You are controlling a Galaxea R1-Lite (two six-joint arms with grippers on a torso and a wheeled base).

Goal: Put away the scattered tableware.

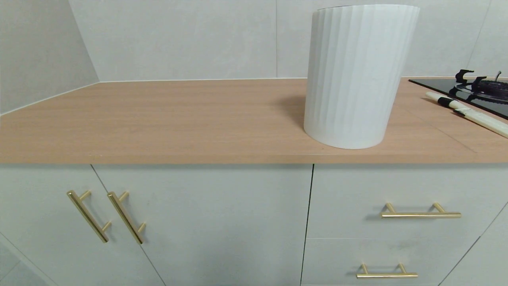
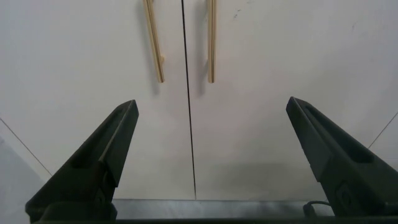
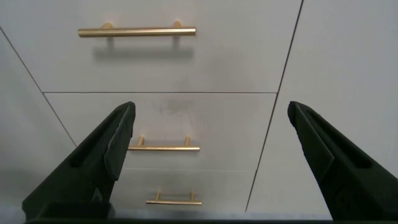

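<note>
The left claw (image 2: 214,155) stood spread wide with nothing between its dark fingers (image 2: 99,162), facing a pair of pale cupboard doors (image 2: 261,112); two upright brass handles (image 2: 211,40) flanked the thin seam where the doors met, beyond the fingertips and well apart from them; the right claw (image 3: 211,155) was likewise spread and empty, and it faced a stack of pale drawer fronts (image 3: 161,68), each with a horizontal brass bar (image 3: 137,31), three bars in all, one above another; neither claw touched anything

Above the cupboards, in the head view, ran the wooden surface (image 1: 158,119); a tall white ribbed container (image 1: 357,75) stood on its base close to the front edge, right of the middle, with its opening too high to see into; further toward the right end lay a long cream utensil (image 1: 468,113) with black bands, flat on the wood and slanting from the back toward the right edge; what kind of utensil it was could not be told; it lay just beside the near edge of a black hob (image 1: 432,83) set into the surface at the back right corner, and whether it touched that edge could not be told; a black burner grate (image 1: 480,85) sat on the hob; the container and the utensil were well apart; pale tiled wall (image 1: 178,39) closed the surface along its back edge and left end
</note>
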